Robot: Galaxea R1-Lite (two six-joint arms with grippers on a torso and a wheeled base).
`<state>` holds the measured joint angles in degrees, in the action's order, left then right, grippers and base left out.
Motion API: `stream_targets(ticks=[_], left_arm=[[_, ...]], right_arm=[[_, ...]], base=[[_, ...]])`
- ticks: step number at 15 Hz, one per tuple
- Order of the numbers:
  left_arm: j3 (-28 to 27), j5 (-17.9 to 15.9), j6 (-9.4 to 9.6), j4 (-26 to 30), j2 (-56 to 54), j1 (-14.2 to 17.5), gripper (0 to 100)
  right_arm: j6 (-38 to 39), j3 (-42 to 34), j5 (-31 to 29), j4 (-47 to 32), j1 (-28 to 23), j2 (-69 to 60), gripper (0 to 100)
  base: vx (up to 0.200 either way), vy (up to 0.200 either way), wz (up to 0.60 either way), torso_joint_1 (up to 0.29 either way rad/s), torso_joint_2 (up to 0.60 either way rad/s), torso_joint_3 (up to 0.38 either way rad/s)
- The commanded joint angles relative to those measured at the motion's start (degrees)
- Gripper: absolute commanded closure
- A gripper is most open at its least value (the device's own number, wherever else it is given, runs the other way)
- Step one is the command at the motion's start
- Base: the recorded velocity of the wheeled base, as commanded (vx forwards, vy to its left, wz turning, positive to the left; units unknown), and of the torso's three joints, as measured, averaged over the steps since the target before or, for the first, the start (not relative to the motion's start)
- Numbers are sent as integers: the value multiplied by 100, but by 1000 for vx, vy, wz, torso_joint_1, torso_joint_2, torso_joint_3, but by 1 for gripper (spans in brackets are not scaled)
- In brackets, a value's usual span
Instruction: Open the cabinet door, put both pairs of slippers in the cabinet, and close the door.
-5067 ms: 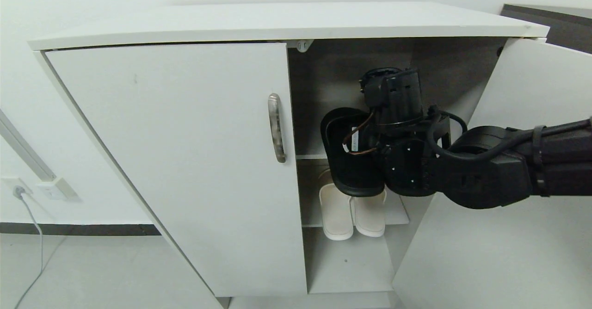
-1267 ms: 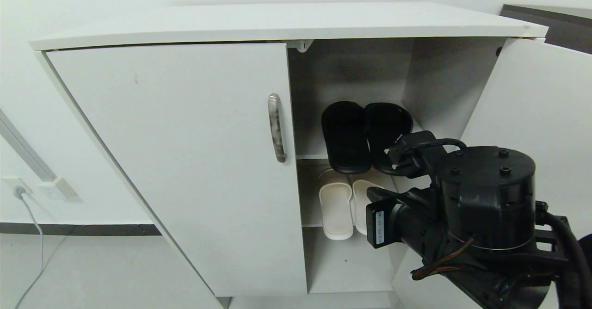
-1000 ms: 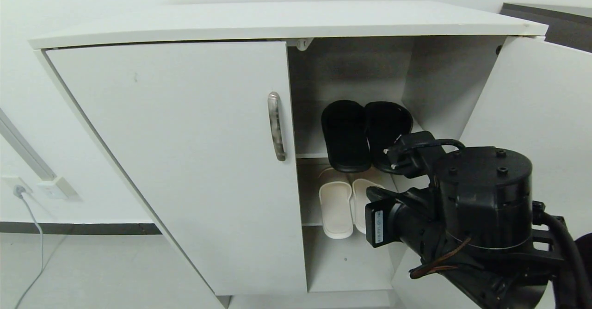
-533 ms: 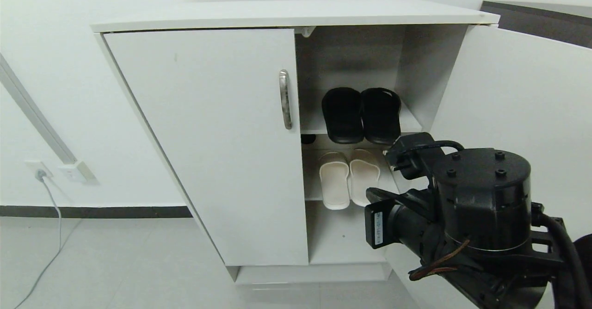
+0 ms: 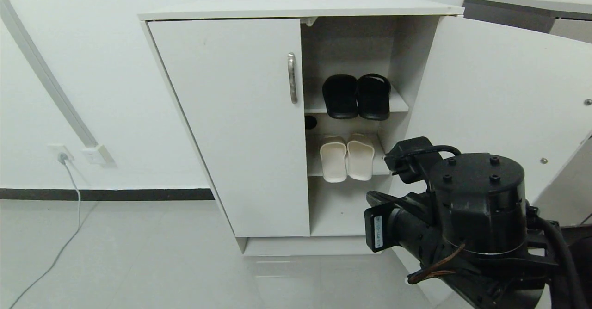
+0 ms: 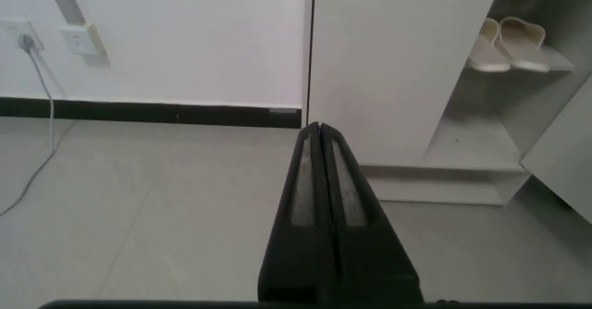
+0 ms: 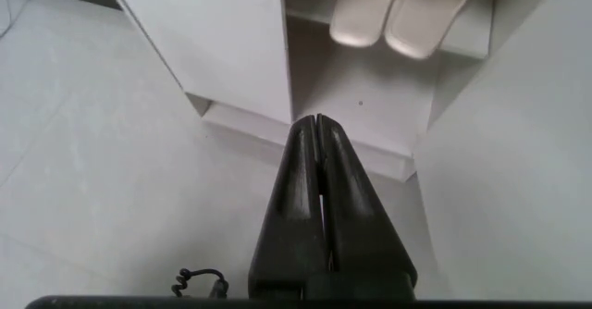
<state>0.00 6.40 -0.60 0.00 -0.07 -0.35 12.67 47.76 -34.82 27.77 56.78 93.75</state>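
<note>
**Head view.** Cabinet (image 5: pixel 300 7) with right door (image 5: pixel 499 91) swung wide, left door (image 5: pixel 231 114) shut. Black slippers (image 5: pixel 356 96) side by side on upper shelf (image 5: pixel 398 104). White slippers (image 5: pixel 347 157) side by side on middle shelf (image 5: pixel 313 168). Both pairs ahead of and above right arm (image 5: pixel 467 216), well apart from it. Long axes front to back along the shelves, each pair parallel. Toes appear to point at the back wall, heels at the opening. Heel ends of both pairs look to hang slightly past the shelf fronts. Judged: loading done, closing not yet done.

**Left wrist view.** Left tool (image 6: pixel 318 129) clenched, nothing held, tips over floor (image 6: pixel 139 216). White slippers (image 6: pixel 511 43) far beyond the tips, well apart.

**Right wrist view.** Right tool (image 7: pixel 319 122) clenched, empty, aimed at the cabinet's base. White slippers (image 7: pixel 400 8) beyond the tips and higher, heel ends toward the tool. Inner face of right door close alongside.

**Risks, as judgement.**
- Overhanging heels may meet the closing door. Likely result: door stopped short of flush, or a slipper shoved askew on its shelf.
- Right arm low on the inner side of right door, so a swing begun from there could trap the arm between door and cabinet.
- Clenched tool pushing a flat panel could slip along the face, since nothing there offers purchase.
- Too brisk a push could make the door bounce back open.
</note>
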Motion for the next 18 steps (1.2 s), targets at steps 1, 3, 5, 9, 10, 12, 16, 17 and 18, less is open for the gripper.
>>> stream_targets(ticks=[1,3,5,9,10,12,16,17,18], left_arm=[[0,2,-2,0,7,0,100],[0,2,-2,0,7,0,100],[0,2,-2,0,7,0,100],[0,2,-2,0,7,0,100],[0,2,-2,0,7,0,100],[0,2,-2,0,7,0,100],[0,2,-2,0,7,0,100],[0,2,-2,0,7,0,100],[0,2,-2,0,7,0,100]], right_arm=[[-1,-4,1,27,-18,65,100],[-106,-74,1,71,-27,65,100],[-221,-188,1,167,-27,56,100],[-300,-250,1,352,-62,82,100],[-300,-250,1,352,-62,91,100],[-300,-250,1,352,-62,118,100],[-300,-250,1,343,-71,153,100],[-309,-250,-8,343,-71,153,100],[-300,-241,1,343,-71,153,100]], base=[[0,0,0,0,0,0],[0,0,0,0,0,0],[0,0,0,0,0,0],[0,0,0,0,0,0],[0,0,0,0,0,0],[0,0,0,0,0,0],[0,0,0,0,-80,-76],[0,0,0,2,-168,-315],[0,0,0,27,-119,-359]])
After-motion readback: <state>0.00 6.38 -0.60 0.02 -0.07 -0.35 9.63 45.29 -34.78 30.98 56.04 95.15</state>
